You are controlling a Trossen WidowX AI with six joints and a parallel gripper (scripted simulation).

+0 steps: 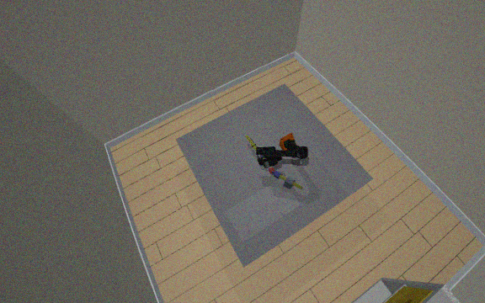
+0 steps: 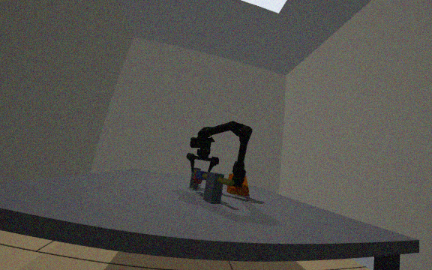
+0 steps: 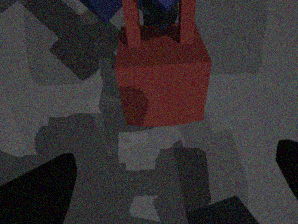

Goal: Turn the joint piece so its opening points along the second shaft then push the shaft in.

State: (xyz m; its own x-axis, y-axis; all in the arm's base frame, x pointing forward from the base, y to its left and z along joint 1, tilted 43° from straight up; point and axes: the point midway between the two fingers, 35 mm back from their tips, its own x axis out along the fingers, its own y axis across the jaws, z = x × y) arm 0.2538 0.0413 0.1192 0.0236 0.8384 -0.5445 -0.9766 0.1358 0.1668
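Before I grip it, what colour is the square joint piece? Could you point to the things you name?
The joint piece (image 1: 271, 170) (image 2: 197, 180) (image 3: 162, 95) is red, clearest in the wrist view.

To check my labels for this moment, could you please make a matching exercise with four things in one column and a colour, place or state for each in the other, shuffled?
1. Joint piece
2. End effector
3. Arm
4. Near block

A. Grey, upright, with a yellow shaft through it
B. Red, box-shaped
C. Black, bent in an arch
D. Open, nothing between its fingers

Pairs: 1-B, 2-D, 3-C, 4-A
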